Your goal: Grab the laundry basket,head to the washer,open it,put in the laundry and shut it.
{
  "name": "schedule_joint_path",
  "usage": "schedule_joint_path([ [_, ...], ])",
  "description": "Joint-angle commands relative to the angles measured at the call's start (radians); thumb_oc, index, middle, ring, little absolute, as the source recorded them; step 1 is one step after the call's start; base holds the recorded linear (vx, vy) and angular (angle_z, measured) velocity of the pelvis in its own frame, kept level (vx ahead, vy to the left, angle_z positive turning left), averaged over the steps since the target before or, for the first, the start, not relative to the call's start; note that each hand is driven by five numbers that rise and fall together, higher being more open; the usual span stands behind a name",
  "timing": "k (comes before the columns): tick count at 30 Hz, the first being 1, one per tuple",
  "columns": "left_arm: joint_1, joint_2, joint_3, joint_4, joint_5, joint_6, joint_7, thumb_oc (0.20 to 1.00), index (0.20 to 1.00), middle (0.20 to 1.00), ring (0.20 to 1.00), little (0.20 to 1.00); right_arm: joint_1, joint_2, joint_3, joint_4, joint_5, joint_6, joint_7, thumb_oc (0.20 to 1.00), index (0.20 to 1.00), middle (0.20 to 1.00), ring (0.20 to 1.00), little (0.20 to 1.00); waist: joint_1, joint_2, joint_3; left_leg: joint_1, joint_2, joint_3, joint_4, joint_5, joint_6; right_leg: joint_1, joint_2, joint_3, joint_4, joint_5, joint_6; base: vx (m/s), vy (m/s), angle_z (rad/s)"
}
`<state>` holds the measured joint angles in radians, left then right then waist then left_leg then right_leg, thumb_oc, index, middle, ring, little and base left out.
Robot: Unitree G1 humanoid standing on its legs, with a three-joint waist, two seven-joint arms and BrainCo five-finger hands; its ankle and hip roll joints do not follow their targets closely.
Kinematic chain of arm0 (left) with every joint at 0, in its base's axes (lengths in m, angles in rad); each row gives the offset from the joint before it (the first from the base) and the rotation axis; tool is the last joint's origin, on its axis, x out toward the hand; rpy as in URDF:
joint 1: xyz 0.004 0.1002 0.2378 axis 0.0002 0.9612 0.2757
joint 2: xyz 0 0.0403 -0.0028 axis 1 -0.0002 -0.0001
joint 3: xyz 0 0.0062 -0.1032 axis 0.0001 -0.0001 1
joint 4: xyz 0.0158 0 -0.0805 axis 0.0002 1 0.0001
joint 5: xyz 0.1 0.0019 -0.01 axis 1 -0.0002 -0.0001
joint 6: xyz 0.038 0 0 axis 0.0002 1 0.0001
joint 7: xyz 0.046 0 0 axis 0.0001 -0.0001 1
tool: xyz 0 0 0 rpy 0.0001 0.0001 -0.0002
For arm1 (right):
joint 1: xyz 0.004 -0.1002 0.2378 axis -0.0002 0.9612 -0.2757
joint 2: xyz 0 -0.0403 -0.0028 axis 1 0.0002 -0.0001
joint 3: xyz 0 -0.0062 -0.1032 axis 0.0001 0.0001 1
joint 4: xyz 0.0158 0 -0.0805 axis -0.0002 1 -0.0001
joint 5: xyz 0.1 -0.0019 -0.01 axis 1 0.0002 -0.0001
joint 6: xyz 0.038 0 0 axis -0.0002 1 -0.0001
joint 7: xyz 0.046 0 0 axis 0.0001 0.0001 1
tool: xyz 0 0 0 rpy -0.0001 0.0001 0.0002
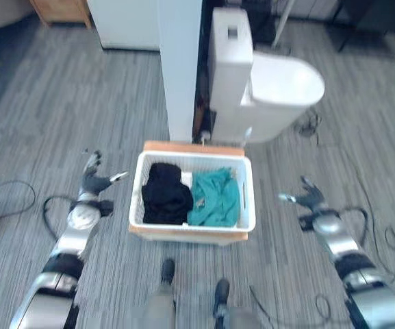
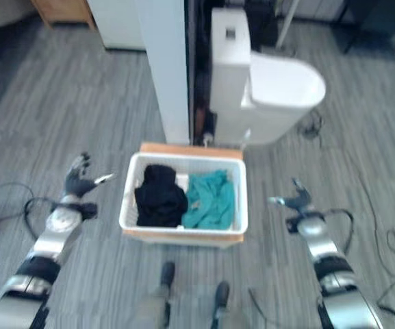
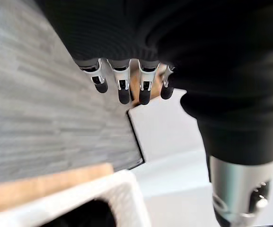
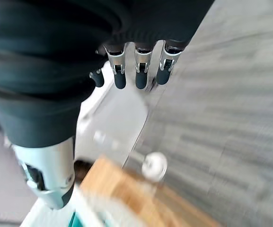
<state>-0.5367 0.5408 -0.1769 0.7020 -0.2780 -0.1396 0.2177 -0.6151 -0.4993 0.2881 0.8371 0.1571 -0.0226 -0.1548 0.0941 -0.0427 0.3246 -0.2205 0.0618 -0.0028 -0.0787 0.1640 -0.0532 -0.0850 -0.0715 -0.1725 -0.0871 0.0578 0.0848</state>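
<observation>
A white lattice laundry basket (image 1: 250, 199) holding black (image 1: 161, 193) and teal clothes (image 1: 215, 199) sits on a wooden board (image 4: 127, 189) between the spread left hand (image 1: 93, 179) and the spread right hand (image 1: 311, 198); the right wrist view shows the board's grain.

A white plastic lattice-walled laundry basket (image 1: 250, 199) sits on a flat light-brown wooden board (image 1: 192, 147) that shows along the basket's far and near edges. Inside the basket, a black bundle of cloth (image 1: 163, 193) lies beside a teal crumpled garment (image 1: 215, 199). The striped grey plank floor (image 1: 74, 103) runs in pale and darker streaks all round the basket. Beyond the basket stands a glossy white ceramic toilet (image 1: 272, 86) and a pale bluish-white upright panel (image 1: 180, 68). Each silver, dark-tipped robot hand (image 1: 94, 179) (image 2: 296, 200) flanks the basket, with black ribbed covers.
</observation>
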Motion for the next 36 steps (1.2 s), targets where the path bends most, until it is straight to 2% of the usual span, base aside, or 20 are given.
schedule_joint_path([
  [1,-0.122,0.027,-0.002,0.134,-0.038,0.01,0.036,1.0,1.0,1.0,1.0,1.0,-0.074,-0.014,0.053,-0.002,0.035,-0.006,-0.043,1.0,1.0,1.0,1.0,1.0,0.016,-0.014,0.026,-0.035,0.029,-0.009,0.048,-0.043,-0.015,-0.09,-0.098,0.002,0.095,0.034,0.06,-0.06,-0.009,0.03],
  [4,-0.209,0.056,-0.066,0.225,-0.024,0.026,0.015,1.0,1.0,1.0,1.0,1.0,-0.144,0.001,0.124,0.021,0.025,0.001,-0.034,1.0,1.0,1.0,1.0,1.0,0.017,-0.015,0.052,-0.061,0.031,-0.012,0.059,-0.036,-0.017,-0.111,-0.095,0.004,0.092,0.044,0.061,-0.05,-0.01,0.04],
  [9,-0.308,0.076,-0.132,0.311,-0.004,0.037,0.014,1.0,1.0,1.0,1.0,1.0,-0.206,0.024,0.172,0.041,0.023,-0.002,-0.044,1.0,1.0,1.0,1.0,1.0,0.016,-0.01,0.077,-0.088,0.031,-0.015,0.057,-0.025,-0.022,-0.134,-0.093,0.003,0.078,0.057,0.061,-0.02,0.0,0.01],
  [23,-0.384,0.05,-0.209,0.316,-0.002,0.046,0.02,1.0,1.0,1.0,1.0,1.0,-0.269,0.018,0.202,0.116,0.037,0.007,-0.054,1.0,1.0,1.0,1.0,1.0,0.015,0.004,0.103,-0.111,0.019,-0.024,0.048,-0.017,-0.024,-0.153,-0.094,-0.001,0.065,0.064,0.062,0.0,0.001,0.01],
  [31,-0.514,0.012,-0.311,0.515,0.025,0.077,-0.01,1.0,1.0,1.0,1.0,1.0,-0.369,0.06,0.262,0.195,0.102,0.008,-0.03,1.0,1.0,1.0,1.0,1.0,0.007,0.0,0.122,-0.12,0.02,-0.02,0.041,-0.008,-0.023,-0.168,-0.091,-0.002,0.062,0.072,0.064,0.0,0.0,0.0],
  [36,-0.586,0.009,-0.348,0.561,0.03,0.082,-0.015,1.0,1.0,1.0,1.0,1.0,-0.421,0.076,0.3,0.214,0.129,0.005,-0.023,1.0,1.0,1.0,1.0,1.0,0.003,-0.006,0.131,-0.128,0.022,-0.02,0.034,-0.001,-0.025,-0.178,-0.088,-0.003,0.054,0.078,0.067,0.0,0.0,0.0],
])
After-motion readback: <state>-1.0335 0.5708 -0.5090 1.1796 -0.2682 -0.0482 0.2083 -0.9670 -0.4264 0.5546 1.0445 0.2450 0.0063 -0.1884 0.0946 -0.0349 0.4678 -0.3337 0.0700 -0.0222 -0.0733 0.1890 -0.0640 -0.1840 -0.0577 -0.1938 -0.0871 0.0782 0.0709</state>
